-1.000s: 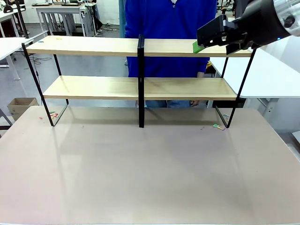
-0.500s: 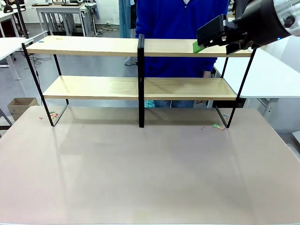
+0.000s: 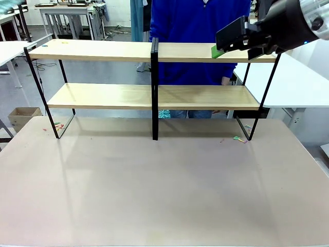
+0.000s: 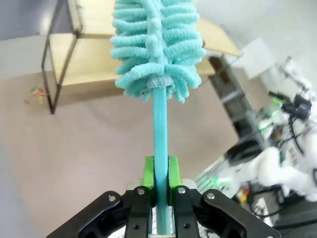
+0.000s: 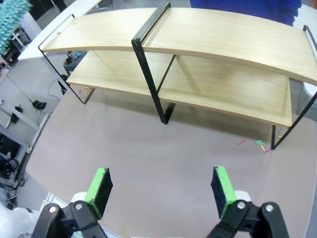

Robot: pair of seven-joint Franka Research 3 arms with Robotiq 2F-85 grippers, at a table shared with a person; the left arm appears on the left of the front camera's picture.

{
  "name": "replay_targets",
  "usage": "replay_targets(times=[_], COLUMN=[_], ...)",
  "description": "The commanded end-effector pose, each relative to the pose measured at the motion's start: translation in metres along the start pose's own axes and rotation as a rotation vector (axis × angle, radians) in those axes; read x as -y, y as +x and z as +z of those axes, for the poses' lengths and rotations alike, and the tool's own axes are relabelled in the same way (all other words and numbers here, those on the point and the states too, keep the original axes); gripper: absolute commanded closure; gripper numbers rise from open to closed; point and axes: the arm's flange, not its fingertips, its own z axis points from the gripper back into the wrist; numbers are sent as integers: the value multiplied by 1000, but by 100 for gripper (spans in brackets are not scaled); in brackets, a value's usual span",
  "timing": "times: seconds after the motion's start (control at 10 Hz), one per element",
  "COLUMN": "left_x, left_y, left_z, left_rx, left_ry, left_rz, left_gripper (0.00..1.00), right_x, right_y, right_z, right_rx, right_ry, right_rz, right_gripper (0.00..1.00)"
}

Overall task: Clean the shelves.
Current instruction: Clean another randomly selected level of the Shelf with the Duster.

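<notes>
Nearest us, our left hand was clamped tight on the teal stem of a fluffy duster. Its green pads pressed the stem from both sides. The duster's head was raised off one end of the shelves, clear of the boards.

Our right hand stood wide, with nothing between its fingers. It looked down on the shelves from their front side. From the front we saw it hanging at the right end of the shelves, level with the top board.

The beige worktop stretched out in front of the shelves. A few small coloured scraps lay on it just beside the shelves' right foot, and a few more lay by the left foot.

The shelves stood upright along the far part of the worktop, reaching nearly across it. They were two light-wood boards, one above the other, in a thin black frame with a black post at the middle.

Directly behind the shelves, mostly right of that post, stood a person in a blue top. A cardboard box sat on the floor beyond the shelves' left end.
</notes>
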Motion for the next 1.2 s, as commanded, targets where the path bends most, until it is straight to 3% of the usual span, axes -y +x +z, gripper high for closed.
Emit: replay_targets(times=[0.0, 0.1, 0.3, 0.6, 1.1], left_x=[47, 65, 78, 78, 53], left_y=[17, 23, 38, 52, 62], left_z=[-56, -84, -125, -143, -144], left_rx=[-179, -266, -334, -247, -295], left_ry=[59, 72, 161, 270, 411], left_rz=[-123, -173, -155, -79, 7], left_gripper=[87, 87, 87, 87, 87], right_x=[1, 1, 1, 1, 1], right_y=[0, 0, 0, 0, 0], right_z=[-1, -1, -1, -1, -1], right_rx=[1, 1, 1, 1, 1], right_ry=[5, 5, 5, 5, 5], right_rz=[-5, -5, -5, -5, -5], right_gripper=[0, 0, 0, 0, 0])
